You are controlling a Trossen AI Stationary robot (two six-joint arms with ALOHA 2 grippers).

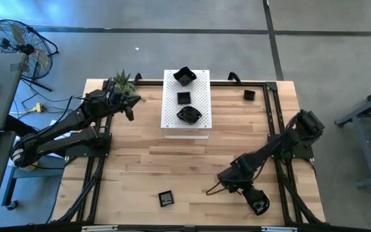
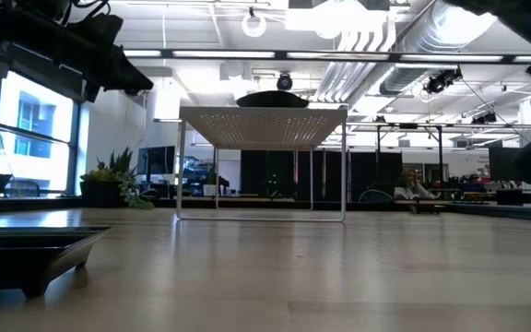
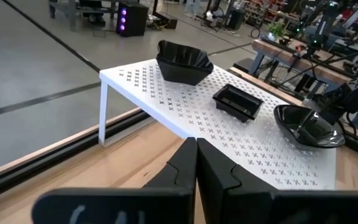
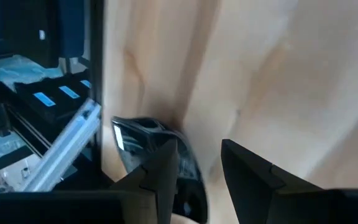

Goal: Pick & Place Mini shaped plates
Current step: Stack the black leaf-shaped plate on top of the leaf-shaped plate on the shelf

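You have a white perforated board raised on legs at the far middle of the table; take it as your landmark.

On the board, three mini shaped plates in a row:
- a wavy-edged dish at the far end, upright;
- a small rectangular dish in the middle;
- a rounded glossy dish at the near end.

Off the board:
- a small square dish on the table to the board's right, by the far frame rail;
- another small square dish well in front of the board, near the table's front edge;
- one more black dish at your right gripper, far from the board at the front right edge of the table.

Right gripper — its fingers stand partly apart, one finger lying over that dish and the other beside it on bare wood. The dish is not gripped, merely under the finger.

Left gripper — fingers pressed fully together with nothing between them, hanging just left of the board and aimed across its top.

A small green spiky plant stands left of the board at the table's far corner, close to the left arm.
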